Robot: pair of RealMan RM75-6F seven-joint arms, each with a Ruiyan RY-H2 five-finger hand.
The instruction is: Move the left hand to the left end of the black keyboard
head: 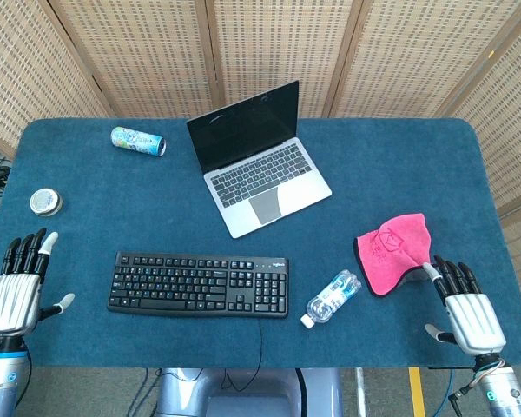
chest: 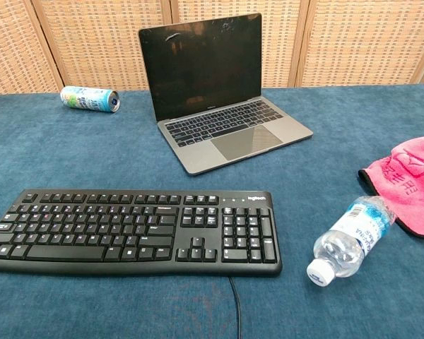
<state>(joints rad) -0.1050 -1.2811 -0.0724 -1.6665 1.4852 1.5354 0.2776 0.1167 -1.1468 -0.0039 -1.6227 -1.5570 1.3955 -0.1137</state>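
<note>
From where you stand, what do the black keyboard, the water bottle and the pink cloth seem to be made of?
The black keyboard looks like matte plastic: moulded keys, dull even surface. The water bottle seems thin clear plastic, glossy and see-through, with a printed label and a white cap. The pink cloth looks like soft woven or microfibre fabric: it folds and drapes, with a darker edge; the exact fibre cannot be told.

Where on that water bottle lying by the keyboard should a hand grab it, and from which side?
Grip the water bottle around its labelled middle, coming from above with fingers across its width. It lies on its side, cap toward the table's near edge, closest to the right hand.
</note>
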